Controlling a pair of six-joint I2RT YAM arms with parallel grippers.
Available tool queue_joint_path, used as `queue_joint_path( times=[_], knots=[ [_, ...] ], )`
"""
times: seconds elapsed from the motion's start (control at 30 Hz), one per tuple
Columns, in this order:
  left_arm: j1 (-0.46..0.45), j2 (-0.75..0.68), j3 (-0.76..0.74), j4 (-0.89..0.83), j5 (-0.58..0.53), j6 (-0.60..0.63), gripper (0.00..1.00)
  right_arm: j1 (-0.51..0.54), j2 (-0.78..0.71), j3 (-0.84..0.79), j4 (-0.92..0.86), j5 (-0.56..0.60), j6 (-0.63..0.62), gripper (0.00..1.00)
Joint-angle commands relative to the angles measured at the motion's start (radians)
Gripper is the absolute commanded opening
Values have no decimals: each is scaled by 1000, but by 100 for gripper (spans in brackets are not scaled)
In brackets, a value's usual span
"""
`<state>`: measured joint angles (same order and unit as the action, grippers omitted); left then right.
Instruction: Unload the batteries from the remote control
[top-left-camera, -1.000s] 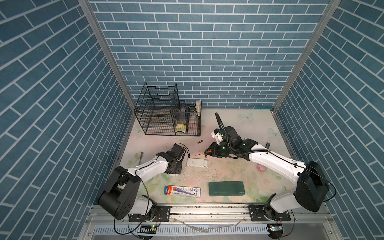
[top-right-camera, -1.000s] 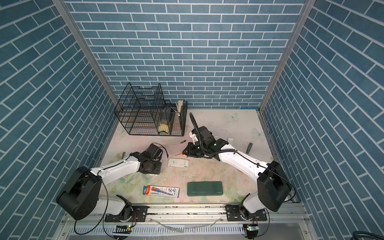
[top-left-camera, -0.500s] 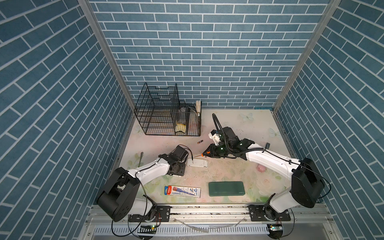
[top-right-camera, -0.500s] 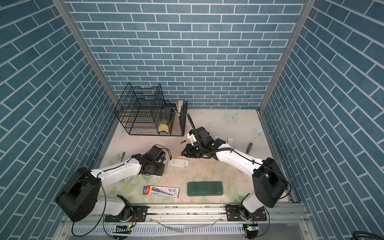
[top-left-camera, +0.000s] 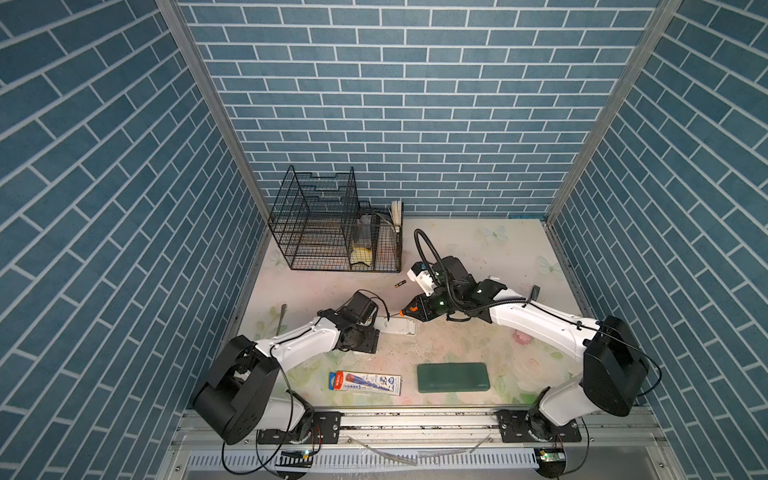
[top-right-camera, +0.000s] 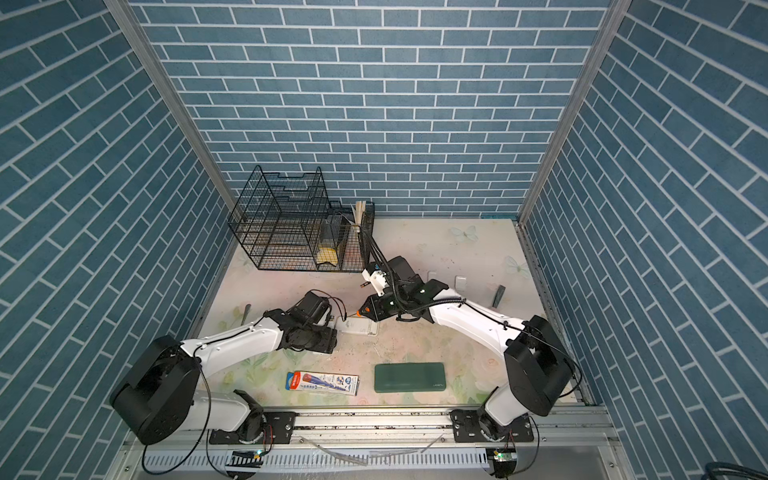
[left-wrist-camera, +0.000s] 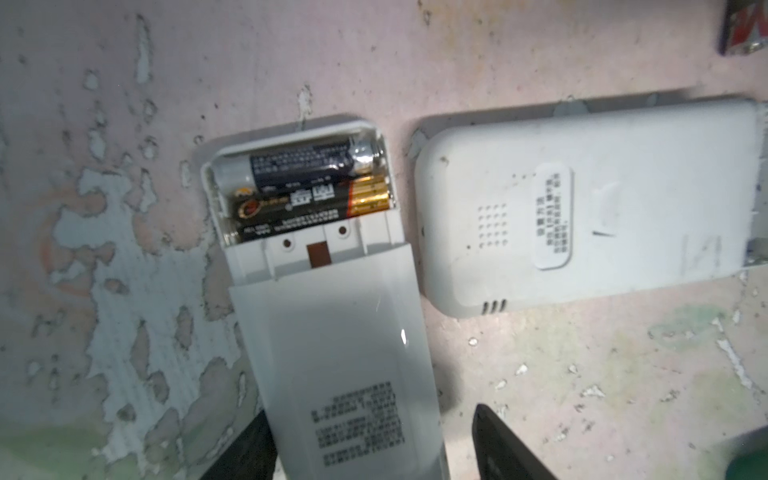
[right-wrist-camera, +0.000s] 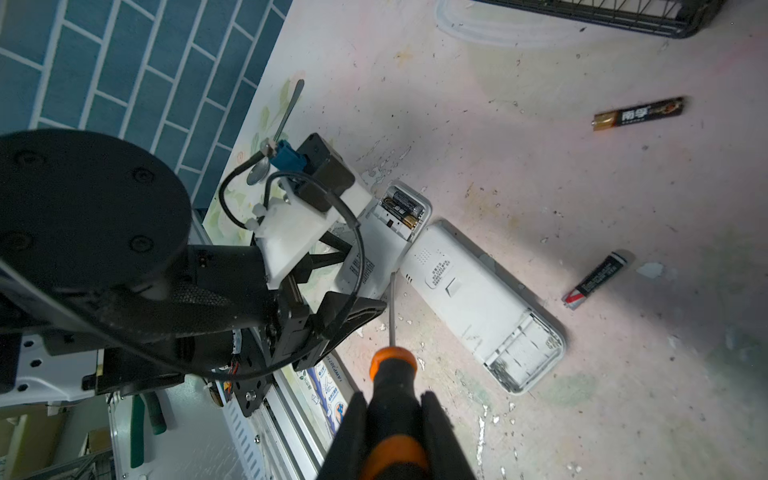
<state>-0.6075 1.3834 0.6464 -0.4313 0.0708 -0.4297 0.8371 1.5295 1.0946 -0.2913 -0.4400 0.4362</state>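
While two batteries (right-wrist-camera: 639, 113) lie loose on the bench, two sit in the second remote (left-wrist-camera: 332, 257) (cover off) — left pincer (left-wrist-camera: 374, 444) apart, right pincer (right-wrist-camera: 397, 436) clamped on screwdriver (right-wrist-camera: 392, 361).

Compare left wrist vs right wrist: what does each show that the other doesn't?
Left wrist only: close detail of the compartment, printed labels legible as text blocks.

Right wrist only: orange-and-black-handled screwdriver clamped in the right claw, loose black battery with gold end, metal spoon, black wire basket.

Both: white remote with open compartment holding two black batteries, second white remote lying back-up, another loose battery with red band.
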Motion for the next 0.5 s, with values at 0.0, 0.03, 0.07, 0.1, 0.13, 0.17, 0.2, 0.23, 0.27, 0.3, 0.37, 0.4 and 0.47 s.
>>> queue_joint_path(
  times=[0.0, 0.03, 0.07, 0.1, 0.13, 0.17, 0.2, 0.23, 0.27, 0.3, 0.37, 0.4, 0.47],
  knots=[
    [-8, 13, -45, -85, 33, -36, 76, 11, -5, 10, 3, 13, -81, 0],
    [-6, 10, -48, -95, 28, -41, 77, 13, -4, 10, 3, 14, -83, 0],
    [-6, 6, -52, -100, 24, -46, 78, 16, -1, 11, 1, 15, -85, 0],
    [-5, 0, -57, -108, 18, -54, 79, 16, 1, 12, -2, 17, -85, 0],
    [-3, -6, -60, -118, 13, -62, 80, 17, 3, 14, -4, 17, -85, 0],
    [-3, -14, -60, -127, 7, -69, 81, 18, 6, 18, -10, 19, -85, 0],
    [0, -31, -63, -140, -1, -79, 81, 19, 5, 20, -11, 21, -84, 0],
    [0, -54, -62, -146, -4, -87, 82, 19, 3, 20, -11, 23, -81, 0],
    [0, -80, -61, -149, -6, -96, 83, 19, 1, 18, -10, 28, -78, 0],
    [3, -113, -58, -152, -4, -109, 84, 19, 0, 16, -10, 36, -74, 0],
    [11, -174, -38, -160, 8, -130, 85, 20, -3, 16, -9, 53, -68, 0],
    [13, -202, -24, -166, 13, -143, 86, 20, -4, 14, -5, 64, -63, 0],
    [18, -245, 6, -176, 27, -176, 86, 22, -9, 8, 8, 90, -51, 0]
  ],
)
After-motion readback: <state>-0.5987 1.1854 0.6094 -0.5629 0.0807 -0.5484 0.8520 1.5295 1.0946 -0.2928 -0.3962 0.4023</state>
